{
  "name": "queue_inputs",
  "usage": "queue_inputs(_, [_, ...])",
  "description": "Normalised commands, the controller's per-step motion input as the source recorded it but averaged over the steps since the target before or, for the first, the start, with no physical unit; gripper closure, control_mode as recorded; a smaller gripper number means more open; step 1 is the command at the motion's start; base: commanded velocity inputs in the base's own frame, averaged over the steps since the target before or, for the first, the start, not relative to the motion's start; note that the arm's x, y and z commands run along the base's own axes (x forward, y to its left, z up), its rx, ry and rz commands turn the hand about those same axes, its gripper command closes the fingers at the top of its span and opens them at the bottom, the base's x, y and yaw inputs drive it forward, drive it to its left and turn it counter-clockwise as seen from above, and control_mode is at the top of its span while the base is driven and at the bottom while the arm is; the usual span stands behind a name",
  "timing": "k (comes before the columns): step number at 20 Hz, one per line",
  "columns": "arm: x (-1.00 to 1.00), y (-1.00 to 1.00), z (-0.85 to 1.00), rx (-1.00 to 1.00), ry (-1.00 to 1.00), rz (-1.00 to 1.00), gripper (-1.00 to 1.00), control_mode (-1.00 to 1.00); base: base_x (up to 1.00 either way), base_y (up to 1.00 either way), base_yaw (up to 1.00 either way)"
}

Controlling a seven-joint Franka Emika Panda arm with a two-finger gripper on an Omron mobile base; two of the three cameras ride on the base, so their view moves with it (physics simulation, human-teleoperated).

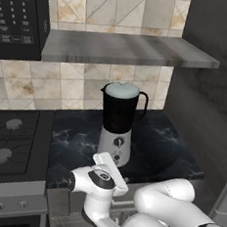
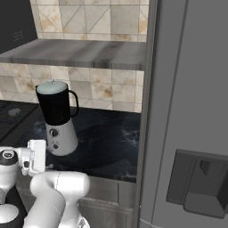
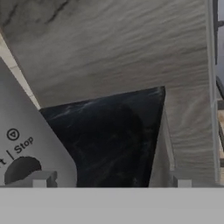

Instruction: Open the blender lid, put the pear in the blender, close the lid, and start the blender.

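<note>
The blender [image 1: 117, 123] stands upright on the dark marble counter [image 1: 168, 150], its near-black jar on a white-grey base [image 1: 115, 146] with a knob and a button. The pale blender lid [image 1: 121, 90] sits shut on the jar, as it does in the right base view [image 2: 51, 87]. My gripper [image 1: 103, 159] hovers low at the counter's front edge, just in front of the base and apart from it. In the hand view the gripper [image 3: 110, 180] is open with nothing between its fingertips [image 3: 41, 179]. The base [image 3: 26, 144], with a "Stop" label and a dark button, lies at the left. The pear is out of view.
A stove [image 1: 9, 145] adjoins the counter on the left, with a microwave [image 1: 19, 18] above it. A grey shelf [image 1: 126, 50] hangs over the blender. A tall grey fridge [image 2: 191, 111] closes off the right side.
</note>
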Motion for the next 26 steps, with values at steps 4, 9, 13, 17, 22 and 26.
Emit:
queue_inputs(4, [0.08,-0.03,0.0,0.0,-0.12,0.0,-1.0,-1.0,0.0,0.0,0.0])
queue_inputs(9, [0.12,-0.01,-0.05,0.0,-0.06,0.0,-1.0,-1.0,0.0,0.0,0.0])
queue_inputs(13, [0.21,-0.01,-0.18,0.0,-0.01,0.0,-1.0,-1.0,0.0,0.0,0.0])
queue_inputs(17, [0.24,0.0,-0.21,0.0,-0.01,0.0,-1.0,-1.0,0.0,0.0,0.0])
queue_inputs(22, [0.27,0.0,-0.16,0.0,-0.03,0.0,-1.0,-1.0,0.0,0.0,0.0])
queue_inputs(26, [0.3,0.0,-0.12,0.0,-0.06,0.01,-1.0,-1.0,0.0,0.0,0.0])
